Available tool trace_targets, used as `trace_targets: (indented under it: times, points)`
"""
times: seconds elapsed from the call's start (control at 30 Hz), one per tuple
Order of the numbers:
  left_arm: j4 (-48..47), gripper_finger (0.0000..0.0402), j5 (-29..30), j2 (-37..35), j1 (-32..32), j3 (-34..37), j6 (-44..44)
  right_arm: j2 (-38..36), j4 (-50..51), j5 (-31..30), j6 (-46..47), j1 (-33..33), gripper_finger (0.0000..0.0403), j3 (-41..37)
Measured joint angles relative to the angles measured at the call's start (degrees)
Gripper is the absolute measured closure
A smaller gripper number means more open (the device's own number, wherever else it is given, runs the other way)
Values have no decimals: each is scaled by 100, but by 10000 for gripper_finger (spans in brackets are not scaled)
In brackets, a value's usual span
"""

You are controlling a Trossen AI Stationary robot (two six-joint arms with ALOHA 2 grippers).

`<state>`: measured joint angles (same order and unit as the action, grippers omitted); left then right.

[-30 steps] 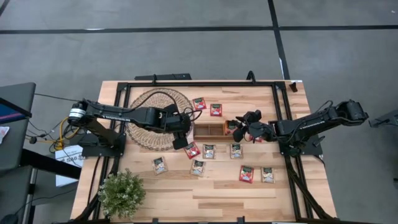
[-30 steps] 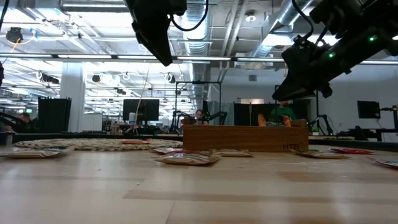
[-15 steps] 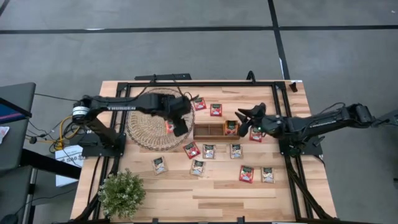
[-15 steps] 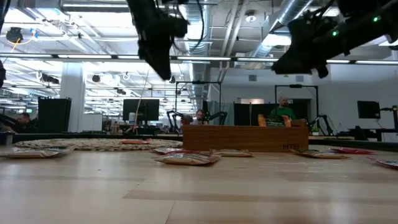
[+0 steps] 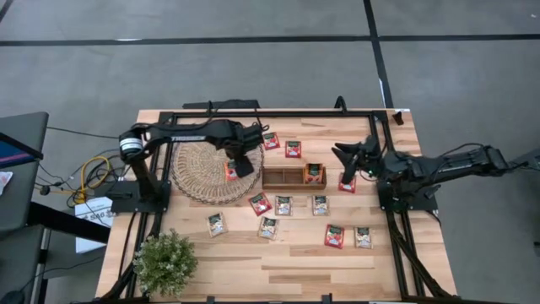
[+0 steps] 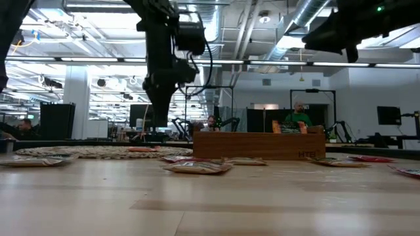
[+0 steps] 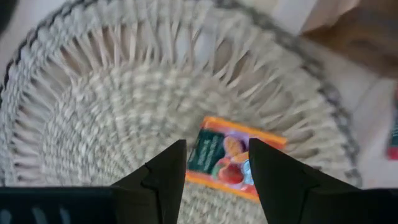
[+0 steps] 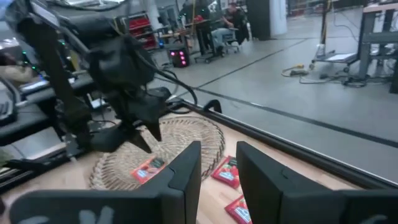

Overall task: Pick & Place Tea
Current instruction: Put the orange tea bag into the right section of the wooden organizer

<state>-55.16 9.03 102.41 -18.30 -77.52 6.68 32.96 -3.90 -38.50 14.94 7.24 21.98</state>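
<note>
Wooden table (image 5: 295, 262), largest item. Round woven mat (image 5: 196, 173) on its left half holds one red-orange tea sachet (image 5: 229, 171), lying flat near the mat's right edge. Long brown wooden tray (image 5: 284, 176) sits just right of the mat; its right end compartment holds a red-orange sachet (image 5: 314, 173), the other compartments look bare. More sachets (image 5: 283, 205), red-orange and pale, lie loose on the table in front of and behind the tray. Potted plant (image 5: 164, 263) at the near left corner.

Left gripper (image 7: 216, 167) hangs over the mat above its sachet, jaws released, nothing between them. Right gripper (image 8: 217, 163) is raised beside the tray's right end, jaws parted, gripping nothing.
</note>
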Motion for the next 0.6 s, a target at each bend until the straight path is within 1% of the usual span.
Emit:
trace_targets:
  times: [0.1,0.27,0.43,0.6]
  points:
    - [-98,234,108,148,-81,0,-6,-136,125,-2,-10,47,310,-2]
    - [-162,234,128,389,-210,0,-277,-383,274,37,-51,64,310,-6]
    - [-286,234,60,537,-321,0,-348,-701,678,151,-149,68,310,-7]
    - [-319,234,-131,536,-405,0,-426,-1102,1115,296,-142,66,310,-7]
